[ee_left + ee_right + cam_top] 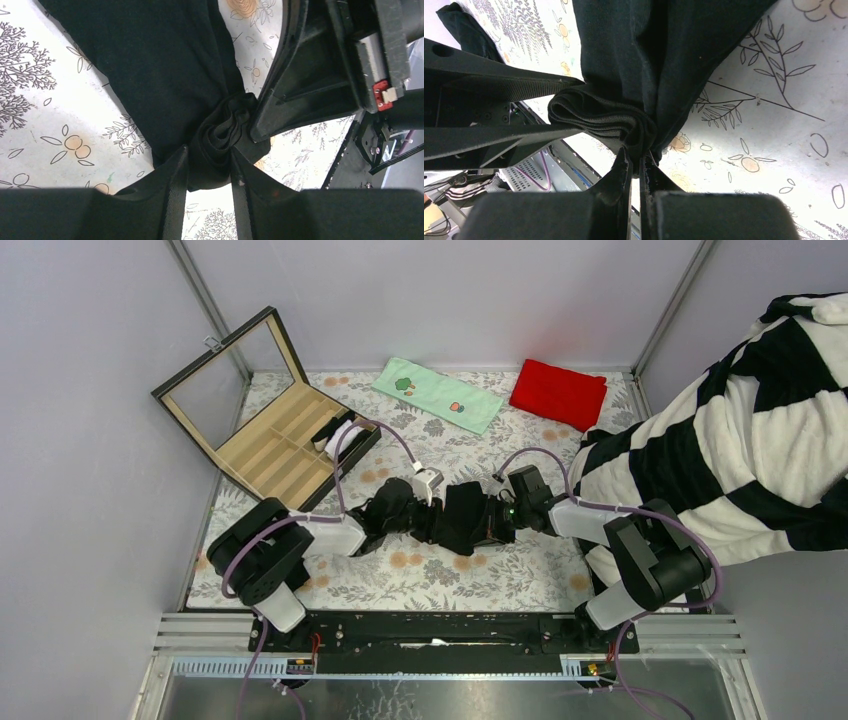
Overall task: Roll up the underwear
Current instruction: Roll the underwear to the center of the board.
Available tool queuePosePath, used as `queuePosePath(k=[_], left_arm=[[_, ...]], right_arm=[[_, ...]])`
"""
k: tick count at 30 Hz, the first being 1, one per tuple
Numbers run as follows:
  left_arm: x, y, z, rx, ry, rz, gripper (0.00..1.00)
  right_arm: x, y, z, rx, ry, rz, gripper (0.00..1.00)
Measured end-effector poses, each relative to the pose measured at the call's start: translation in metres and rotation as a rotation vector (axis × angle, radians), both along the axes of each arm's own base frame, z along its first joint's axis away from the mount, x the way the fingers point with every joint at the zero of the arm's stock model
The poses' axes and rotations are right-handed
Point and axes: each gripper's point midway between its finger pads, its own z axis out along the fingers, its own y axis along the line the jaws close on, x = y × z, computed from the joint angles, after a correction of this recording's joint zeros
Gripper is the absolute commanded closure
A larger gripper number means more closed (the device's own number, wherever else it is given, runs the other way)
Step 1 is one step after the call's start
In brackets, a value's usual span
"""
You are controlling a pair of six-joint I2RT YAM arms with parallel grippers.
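Observation:
One black underwear [462, 518] lies mid-table on the floral cloth, partly rolled at its near end. My left gripper [428, 524] is closing on the rolled bundle; in the left wrist view [210, 161] the coil [220, 135] sits between its two fingers. My right gripper [494, 524] meets it from the right and is shut on a fold of the same garment, as the right wrist view [638, 167] shows with the bunched cloth [604, 117]. The rest of the garment spreads flat away from both grippers [155, 60]. Another rolled black garment [326, 430] lies in the box.
An open compartment box [262, 445] with a raised glass lid stands at the back left. A green towel [437, 393] and a red cloth [557, 392] lie at the back. A black-and-white striped blanket [740, 440] covers the right side.

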Motion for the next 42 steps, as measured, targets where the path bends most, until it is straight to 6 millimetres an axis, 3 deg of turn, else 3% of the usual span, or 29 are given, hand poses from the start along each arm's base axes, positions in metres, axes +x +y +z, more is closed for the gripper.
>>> queuePosePath(k=[6,9,12,19,23,28,34,39,42], left_arm=[[0.005,-0.003,-0.009,0.017,0.013,0.006,0.73],[0.009,-0.004,-0.01,0.024,0.011,0.017,0.78],[0.015,-0.005,-0.012,0.039,0.009,0.035,0.81],[0.03,-0.009,-0.014,0.072,0.006,0.076,0.83],[0.032,-0.008,-0.015,0.081,0.009,0.084,0.83],[0.034,-0.01,-0.016,0.088,0.013,0.087,0.84],[0.034,-0.01,-0.018,0.09,0.016,0.086,0.84],[0.034,-0.012,-0.019,0.084,0.022,0.074,0.84],[0.034,-0.012,-0.019,0.078,0.026,0.069,0.83]], right_arm=[[0.001,0.0,0.0,-0.001,-0.005,0.002,0.93],[0.002,0.0,0.0,-0.001,-0.011,0.006,0.72],[0.003,-0.001,0.001,-0.002,-0.022,0.01,0.62],[0.003,-0.005,0.007,-0.019,-0.056,0.016,0.52],[0.008,-0.012,0.02,-0.046,-0.139,0.016,0.49],[0.026,-0.026,0.043,-0.112,-0.349,0.004,0.4],[0.047,-0.04,0.073,-0.125,-0.816,0.069,0.37],[0.055,-0.038,0.082,-0.268,-1.14,0.369,0.36],[0.042,-0.02,0.081,-0.342,-1.342,0.686,0.35]])
